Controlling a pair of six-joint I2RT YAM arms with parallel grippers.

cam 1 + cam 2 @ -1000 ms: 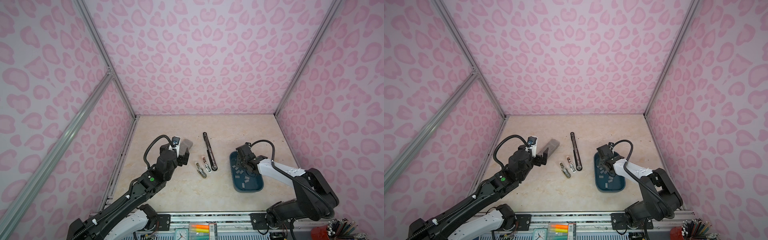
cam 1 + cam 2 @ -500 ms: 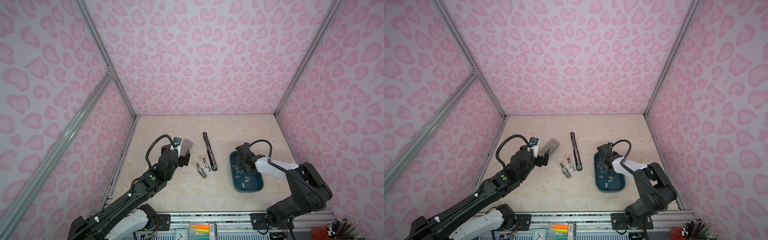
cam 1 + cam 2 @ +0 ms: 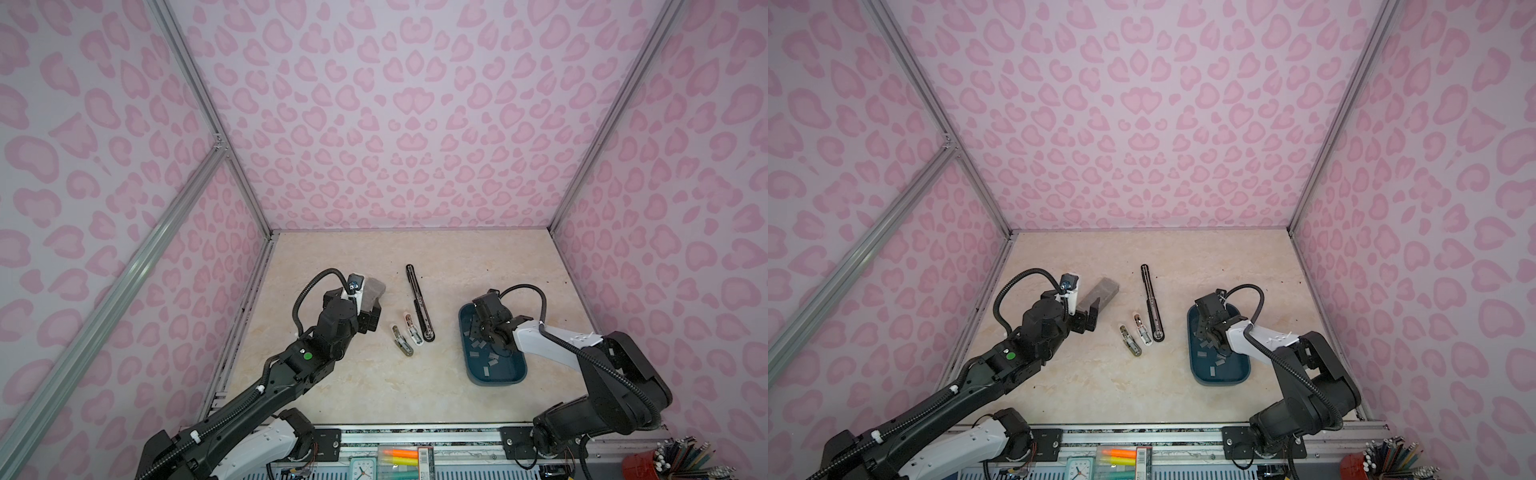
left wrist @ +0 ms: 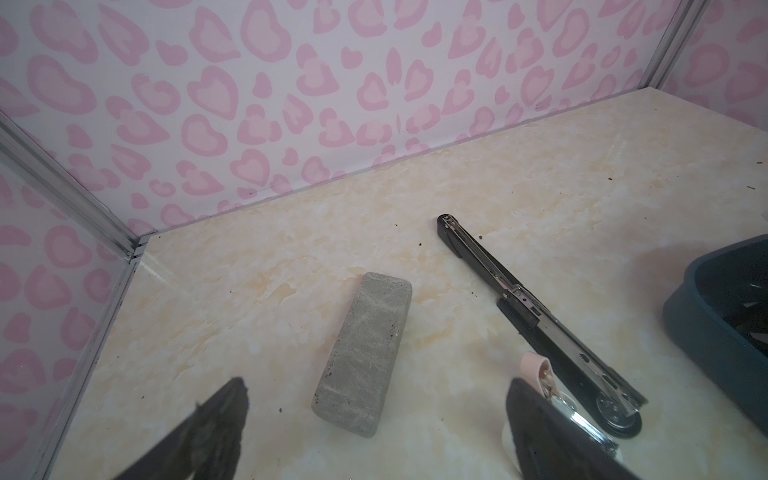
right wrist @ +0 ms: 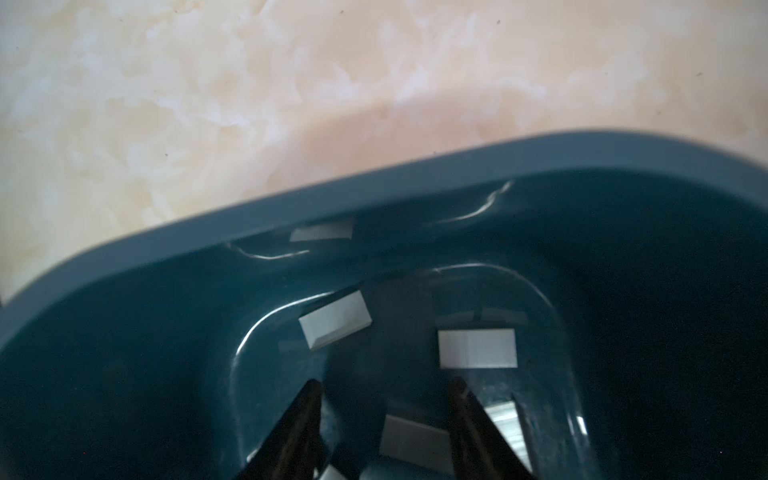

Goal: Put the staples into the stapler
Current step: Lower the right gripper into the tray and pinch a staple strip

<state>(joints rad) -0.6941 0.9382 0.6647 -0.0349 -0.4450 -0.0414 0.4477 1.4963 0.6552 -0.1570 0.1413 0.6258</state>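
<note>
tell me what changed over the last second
Little. The right arm's elbow swung in toward the blue tray while the right claw stayed low inside it among the staples, jaws apart, no strip clamped. The left claw, open by the grey block, barely shifted. Block, stapler and tray kept their places.

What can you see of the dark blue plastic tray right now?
The dark blue plastic tray is a glossy rounded rectangle with a raised rim, lying flat on the beige marbled tabletop, right of the open black stapler. Small silver-grey staple strips lie scattered inside. The right gripper reaches into its far half, jaws parted, one strip between them.
</note>
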